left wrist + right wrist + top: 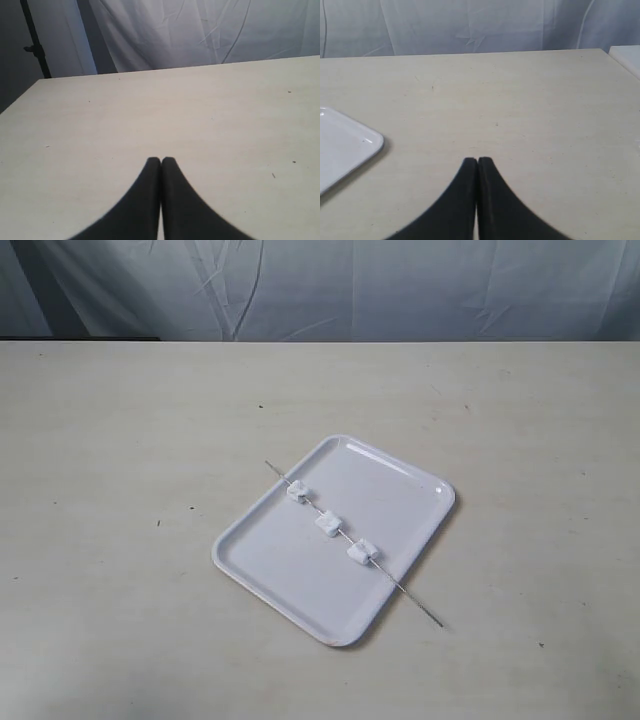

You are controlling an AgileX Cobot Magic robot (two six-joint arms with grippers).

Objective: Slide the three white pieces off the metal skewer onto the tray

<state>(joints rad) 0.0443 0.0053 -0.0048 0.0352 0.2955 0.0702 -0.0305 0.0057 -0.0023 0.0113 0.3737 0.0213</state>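
A glossy white tray (385,485) lies on the table in the exterior view, turned at an angle. Across it rests the thin metal skewer (412,596), its two ends sticking out past the rim. Three white pieces are threaded on it: one (297,491), one (328,524) and one (362,552). Neither arm shows in the exterior view. My left gripper (161,160) is shut over bare table, with no task object in its view. My right gripper (477,160) is shut too, and only a corner of the tray (345,145) shows off to its side.
The pale table (120,490) spreads wide around the tray. A wrinkled grey cloth backdrop (320,285) hangs behind its far edge. A dark stand pole (35,40) rises past the table corner in the left wrist view. A white object's edge (627,55) shows in the right wrist view.
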